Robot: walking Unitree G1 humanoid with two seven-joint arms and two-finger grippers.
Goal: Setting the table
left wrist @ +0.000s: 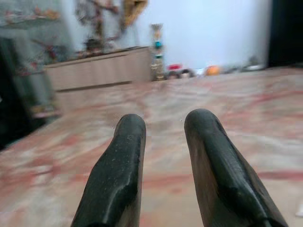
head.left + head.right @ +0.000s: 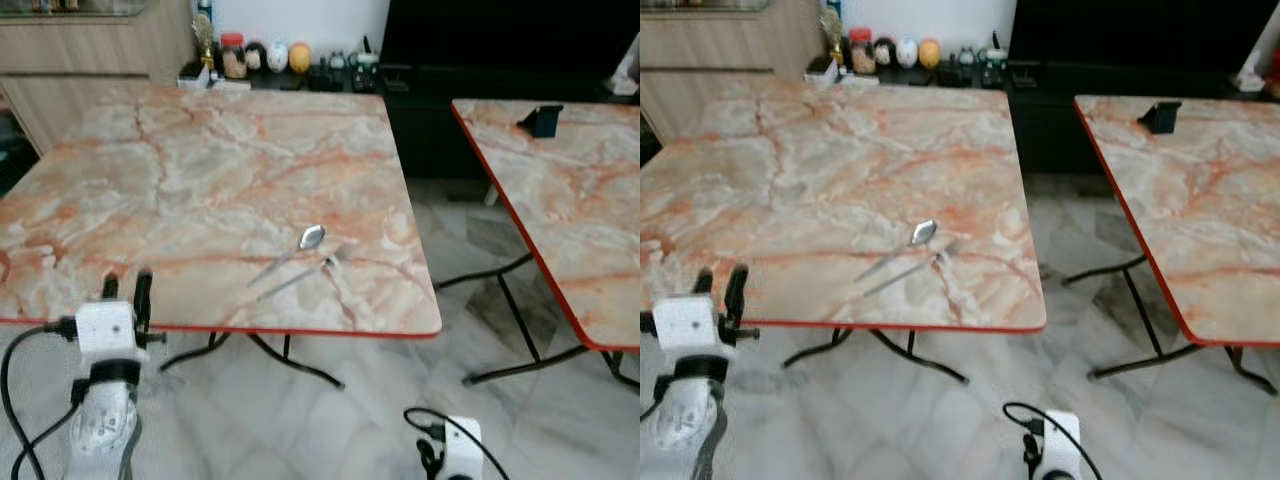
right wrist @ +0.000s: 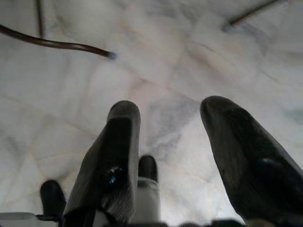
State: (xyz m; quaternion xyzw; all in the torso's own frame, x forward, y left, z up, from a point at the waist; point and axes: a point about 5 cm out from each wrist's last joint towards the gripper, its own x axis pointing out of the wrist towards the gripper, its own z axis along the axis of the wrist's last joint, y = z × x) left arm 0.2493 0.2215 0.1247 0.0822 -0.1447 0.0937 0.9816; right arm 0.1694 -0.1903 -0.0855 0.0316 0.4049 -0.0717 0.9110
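Spoon (image 2: 311, 238) and fork (image 2: 300, 277) lie on the marble table (image 2: 180, 180), side by side and angled, close to the near red edge and toward its right corner; whether they touch cannot be told. Left gripper (image 2: 127, 290) is at the same near edge, well left of the spoon, fingers (image 1: 124, 156) a small gap apart, holding nothing. Right gripper (image 3: 165, 156) hangs low below the table's near right corner, pointing at the marble floor (image 3: 156, 61), fingers apart, empty. Second marble table (image 2: 570, 190) stands right of the first, black stand (image 2: 541, 120) on its far end. Jars and ornaments (image 2: 262, 56) line a low shelf behind the first table.
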